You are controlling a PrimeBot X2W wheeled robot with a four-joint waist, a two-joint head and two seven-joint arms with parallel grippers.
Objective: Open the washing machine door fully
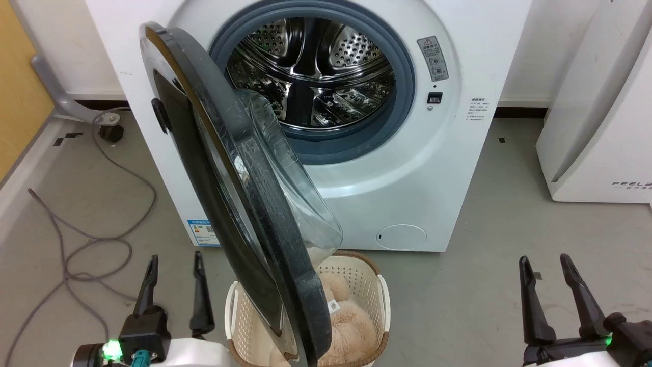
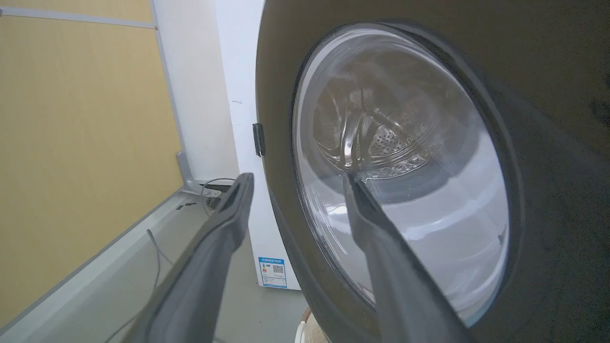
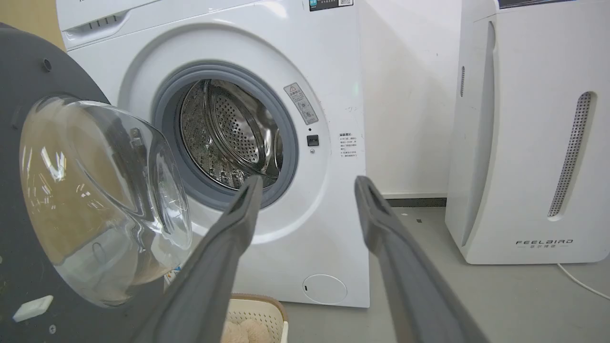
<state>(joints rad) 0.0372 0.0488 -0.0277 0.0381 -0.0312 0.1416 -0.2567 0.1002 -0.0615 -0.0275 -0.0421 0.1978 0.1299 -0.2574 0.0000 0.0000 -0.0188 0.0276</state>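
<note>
- The washing machine door (image 1: 198, 168) hangs about half open, at 7 o'clock of the drum (image 1: 310, 71) (a wider swing likely remains).
- Both the left gripper (image 1: 174, 265) and the right gripper (image 1: 545, 262): fingers spread, holding nothing.

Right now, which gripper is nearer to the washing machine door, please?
Left. The left gripper sits just beside the outer face of the washing machine door; the right gripper is far off on its inner side.
</note>
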